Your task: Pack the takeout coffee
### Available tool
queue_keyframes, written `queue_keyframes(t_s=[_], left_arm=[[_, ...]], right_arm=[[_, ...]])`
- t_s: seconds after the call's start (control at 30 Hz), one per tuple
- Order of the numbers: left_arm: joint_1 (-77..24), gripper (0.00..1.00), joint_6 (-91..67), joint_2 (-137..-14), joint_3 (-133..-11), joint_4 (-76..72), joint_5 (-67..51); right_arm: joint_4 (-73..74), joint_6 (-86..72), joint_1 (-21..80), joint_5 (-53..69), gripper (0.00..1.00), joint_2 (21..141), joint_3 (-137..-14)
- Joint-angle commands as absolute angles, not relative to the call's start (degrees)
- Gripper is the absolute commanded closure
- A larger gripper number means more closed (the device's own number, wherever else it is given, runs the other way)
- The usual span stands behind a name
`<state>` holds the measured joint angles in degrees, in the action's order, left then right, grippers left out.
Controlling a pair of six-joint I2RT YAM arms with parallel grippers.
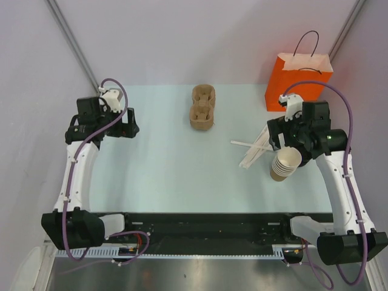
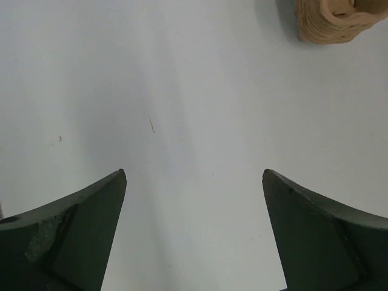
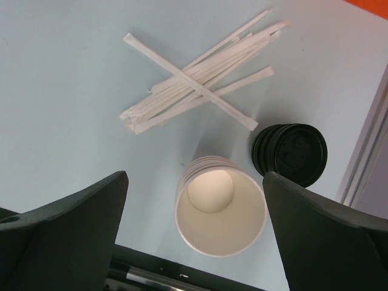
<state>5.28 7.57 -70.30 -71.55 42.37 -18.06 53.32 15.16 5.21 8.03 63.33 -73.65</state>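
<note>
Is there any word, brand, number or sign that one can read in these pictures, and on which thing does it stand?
None can be read.
The orange bag, the cup stack and the carrier show no print.
The black lids bear raised marks, too blurred to read.

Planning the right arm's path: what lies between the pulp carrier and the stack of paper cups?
A pile of wrapped straws lies between the carrier and the cup stack, seen in the top view.

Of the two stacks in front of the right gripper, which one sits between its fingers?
The stack of tan paper cups, mouth up, lines up between the right gripper's open fingers; the black lids sit off toward one finger.
</note>
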Motion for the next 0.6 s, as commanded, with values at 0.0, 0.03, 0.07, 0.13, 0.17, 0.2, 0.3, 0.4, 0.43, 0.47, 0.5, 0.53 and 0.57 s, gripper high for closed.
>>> queue_keyframes(t_s=[0.0,0.03,0.07,0.13,0.17,0.2,0.3,0.4,0.43,0.47,0.5,0.53,0.57], left_arm=[[5.27,0.0,7.82,-67.24,-72.6,38.77,-17.58],[5.27,0.0,7.47,-66.19,-71.9,37.89,-17.67],[5.27,0.0,7.47,-65.57,-71.55,37.27,-18.01],[5.1,0.0,7.56,-64.43,-70.84,36.12,-18.11],[4.84,0.0,7.82,-64.42,-70.84,36.04,-18.37],[4.57,0.01,8.08,-64.25,-70.84,36.3,-18.54],[3.78,0.01,8.7,-63.98,-70.93,36.47,-19.07],[3.08,0.0,8.88,-63.72,-70.4,36.12,-19.95],[2.9,0.01,8.79,-63.63,-70.31,36.04,-20.47],[2.9,0.0,8.88,-63.63,-70.23,36.12,-21.0],[2.64,0.01,8.79,-63.55,-70.14,36.04,-22.05],[2.55,0.01,8.79,-63.46,-69.96,36.12,-22.67],[2.46,0.0,8.79,-63.46,-69.96,36.12,-22.94]], right_arm=[[59.93,21.87,5.01,12.55,0.0,62.14,-79.71],[62.9,23.97,4.66,13.35,0.0,62.49,-81.37],[64.23,26.08,3.96,13.97,0.0,62.75,-82.08],[68.26,27.07,0.47,15.81,0.0,64.5,-84.88],[69.86,28.64,-2.26,17.04,0.0,65.47,-85.86],[71.61,29.61,-4.2,19.92,0.0,66.26,-87.26],[77.33,32.59,-11.23,22.58,0.0,69.51,-90.96],[81.2,34.45,-15.63,22.42,0.0,71.36,-92.64],[82.26,34.8,-16.43,22.06,0.0,71.72,-92.55],[82.61,35.07,-17.65,21.97,0.0,72.59,-92.37],[82.97,35.33,-19.93,22.67,0.0,73.03,-92.29],[83.93,35.77,-20.91,23.11,0.01,73.82,-92.29],[84.37,35.86,-21.61,23.55,0.02,74.7,-92.29]])
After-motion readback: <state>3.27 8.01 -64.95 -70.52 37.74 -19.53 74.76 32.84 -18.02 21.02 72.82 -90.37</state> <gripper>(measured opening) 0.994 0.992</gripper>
